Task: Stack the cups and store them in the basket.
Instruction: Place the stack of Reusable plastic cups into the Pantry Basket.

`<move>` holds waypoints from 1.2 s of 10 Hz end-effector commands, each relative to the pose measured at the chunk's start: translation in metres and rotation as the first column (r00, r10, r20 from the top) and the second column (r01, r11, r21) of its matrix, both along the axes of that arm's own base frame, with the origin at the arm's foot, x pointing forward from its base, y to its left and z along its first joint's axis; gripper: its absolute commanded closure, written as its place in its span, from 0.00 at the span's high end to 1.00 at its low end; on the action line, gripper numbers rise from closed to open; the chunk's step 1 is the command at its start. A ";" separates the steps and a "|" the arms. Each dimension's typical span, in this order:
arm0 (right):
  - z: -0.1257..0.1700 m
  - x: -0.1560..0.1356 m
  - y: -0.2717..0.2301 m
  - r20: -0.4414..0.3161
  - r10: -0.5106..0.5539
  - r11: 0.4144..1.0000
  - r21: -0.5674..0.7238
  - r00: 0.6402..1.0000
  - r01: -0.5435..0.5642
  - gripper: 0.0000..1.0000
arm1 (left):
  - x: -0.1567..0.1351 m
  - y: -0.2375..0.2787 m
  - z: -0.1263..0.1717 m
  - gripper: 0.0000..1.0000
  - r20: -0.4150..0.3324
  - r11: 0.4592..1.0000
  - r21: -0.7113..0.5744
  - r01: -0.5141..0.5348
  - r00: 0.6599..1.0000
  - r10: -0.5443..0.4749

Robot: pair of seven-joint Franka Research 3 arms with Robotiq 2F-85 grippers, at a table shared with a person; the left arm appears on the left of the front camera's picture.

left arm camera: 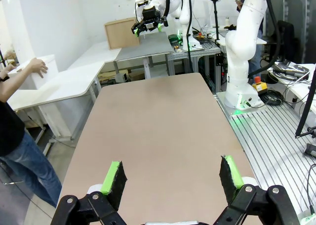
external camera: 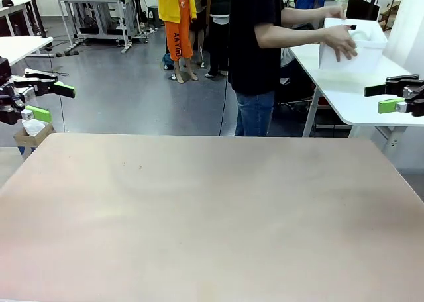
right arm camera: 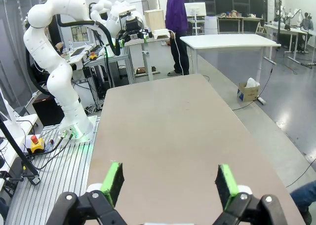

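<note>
Gaping, left gripper (left arm camera: 172,178) and right gripper (right arm camera: 169,184) hang; person's hands (external camera: 341,40) seemingly grasp basket (external camera: 358,47).

White basket (external camera: 351,47); plain beige table (external camera: 212,216).

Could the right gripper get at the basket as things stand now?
Probably not. The basket sits on a separate white side table beyond the work table, with the person's hand on it. The right gripper, jaws open, hangs at the work table's right edge, apart from it.
</note>
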State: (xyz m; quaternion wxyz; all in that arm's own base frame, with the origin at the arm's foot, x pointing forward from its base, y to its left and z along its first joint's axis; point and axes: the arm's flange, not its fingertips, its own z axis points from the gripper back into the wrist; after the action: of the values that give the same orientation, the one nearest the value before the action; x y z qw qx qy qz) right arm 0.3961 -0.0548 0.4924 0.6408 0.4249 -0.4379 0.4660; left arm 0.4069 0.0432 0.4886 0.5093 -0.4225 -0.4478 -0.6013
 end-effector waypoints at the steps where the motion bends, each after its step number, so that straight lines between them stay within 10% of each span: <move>1: 0.005 -0.001 0.001 -0.001 -0.013 1.000 -0.010 1.000 0.012 1.00 | -0.001 -0.001 0.001 1.00 0.002 1.000 0.000 0.002 1.000 -0.002; 12: 0.005 -0.001 0.001 -0.001 -0.013 1.000 -0.010 1.000 0.012 1.00 | -0.001 -0.001 0.001 1.00 0.002 1.000 0.000 0.002 1.000 -0.002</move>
State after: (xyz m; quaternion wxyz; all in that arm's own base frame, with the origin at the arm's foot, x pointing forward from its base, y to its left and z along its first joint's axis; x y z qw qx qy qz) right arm 0.3961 -0.0548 0.4924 0.6408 0.4249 -0.4379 0.4660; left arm 0.4069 0.0432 0.4886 0.5093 -0.4225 -0.4478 -0.6013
